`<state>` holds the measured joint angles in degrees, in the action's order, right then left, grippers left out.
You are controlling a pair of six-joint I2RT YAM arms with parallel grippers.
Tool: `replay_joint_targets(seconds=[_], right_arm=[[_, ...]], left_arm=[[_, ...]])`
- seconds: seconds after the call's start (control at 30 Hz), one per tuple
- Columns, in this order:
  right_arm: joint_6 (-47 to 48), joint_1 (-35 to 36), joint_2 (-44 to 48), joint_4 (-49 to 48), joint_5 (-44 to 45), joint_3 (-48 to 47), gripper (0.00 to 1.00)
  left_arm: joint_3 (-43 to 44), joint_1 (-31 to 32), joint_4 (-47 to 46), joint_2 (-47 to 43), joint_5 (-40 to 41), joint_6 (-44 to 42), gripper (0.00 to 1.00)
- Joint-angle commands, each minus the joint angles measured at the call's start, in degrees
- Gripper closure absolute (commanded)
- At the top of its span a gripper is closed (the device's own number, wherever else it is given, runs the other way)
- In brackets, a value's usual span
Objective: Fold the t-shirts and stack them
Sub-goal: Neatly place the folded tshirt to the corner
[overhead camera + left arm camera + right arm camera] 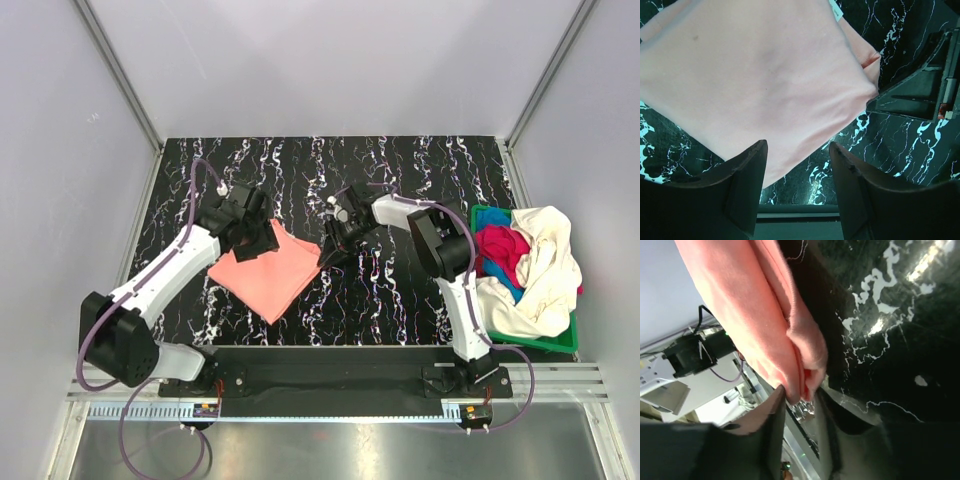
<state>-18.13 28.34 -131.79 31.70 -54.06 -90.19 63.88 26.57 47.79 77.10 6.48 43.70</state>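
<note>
A salmon-pink t-shirt lies folded on the black marbled table. In the left wrist view the shirt fills the upper part, with its small white neck label at the top edge. My left gripper is above the shirt. It is open, with its fingers standing over the shirt's edge and nothing between them. My right gripper is at the shirt's right corner. It is closing on a bunched corner of the pink cloth.
A green plastic basket stands at the table's right edge. It holds a cream-white shirt, a magenta one and a blue one. The right gripper's black body shows in the left wrist view.
</note>
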Motion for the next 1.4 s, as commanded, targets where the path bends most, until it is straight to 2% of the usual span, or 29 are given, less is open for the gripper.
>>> replay_joint_targets(seconds=[0.0,0.07,0.1,0.17,0.3,0.37,0.4,0.43,0.53,0.57,0.63,0.67,0.7,0.73,0.8,0.9,1.1,1.2,1.23,1.37], right_arm=[[-1.2,0.14,-0.05,0.64,0.44,-2.1,0.74],[-3.65,-0.39,2.22,0.03,5.62,0.44,0.91],[-7.23,-1.0,3.54,-2.41,6.68,5.07,0.99],[-10.94,-0.74,8.96,-8.81,8.88,10.71,1.0],[-24.65,1.98,20.76,-20.78,15.9,29.31,1.0],[-29.22,5.14,26.48,-27.96,18.64,34.27,1.0],[-32.72,6.54,27.71,-29.75,18.99,37.34,0.93],[-33.8,8.56,29.38,-31.16,18.82,38.07,0.67],[-35.22,9.89,33.15,-33.02,17.68,39.65,0.51],[-34.78,8.76,34.39,-29.11,18.11,39.92,0.39],[-30.75,6.83,38.51,-23.82,20.57,40.01,0.27],[-27.08,5.08,39.84,-18.4,22.93,39.92,0.14],[-25.13,3.84,41.07,-16.08,23.99,39.92,0.1],[-23.46,2.79,43.0,-14.06,24.7,39.83,0.01],[-19.85,-0.63,44.42,-10.79,25.84,40.62,0.0],[-17.38,-3.8,43.82,-11.66,23.84,41.68,0.0],[-16.5,-6.1,40.73,-12.36,21.28,41.15,0.0],[-16.41,-6.36,40.47,-13.07,21.37,40.97,0.1],[-16.41,-6.8,39.86,-13.07,21.11,40.8,0.19],[-15.36,-7.33,38.1,-13.07,19.09,40.01,0.4]], left_arm=[[3.53,0.24,-1.47,1.91,0.2,-1.51,0.43],[4.58,0.24,-1.3,3.66,-0.85,-2.13,0.43],[6.33,0.24,-1.12,6.11,-1.38,-2.83,0.43],[8.62,0.33,-0.94,8.58,-2.17,-3.27,0.43],[12.75,1.2,-1.82,15.6,-3.75,-4.59,0.43],[16.25,2.08,-1.56,18.33,-4.19,-5.12,0.43],[17.5,3.22,-0.86,21.13,-4.46,-5.73,0.43],[18.64,4.01,-0.42,22.38,-4.63,-6.17,0.42],[23.47,7.17,2.65,26.59,-3.67,-6.61,0.39],[25.49,8.05,3.53,27.22,-2.8,-6.53,0.37],[26.91,10.86,5.38,28.19,0.28,-6.0,0.37],[27.87,12.53,7.12,28.45,2.29,-5.13,0.37],[28.32,13.41,8.27,29.07,3.53,-4.34,0.39],[28.76,14.12,9.07,29.42,4.67,-3.54,0.39],[28.59,16.75,9.78,30.21,7.4,-1.87,0.43],[29.98,19.48,12.22,32.67,10.04,1.37,0.45],[37.46,21.51,20.06,40.22,16.63,3.93,0.46],[38.16,21.42,19.36,41.72,16.64,4.11,0.46],[38.95,21.51,19.36,42.95,16.55,4.02,0.46],[40.71,21.33,19.53,45.59,16.37,3.14,0.5]])
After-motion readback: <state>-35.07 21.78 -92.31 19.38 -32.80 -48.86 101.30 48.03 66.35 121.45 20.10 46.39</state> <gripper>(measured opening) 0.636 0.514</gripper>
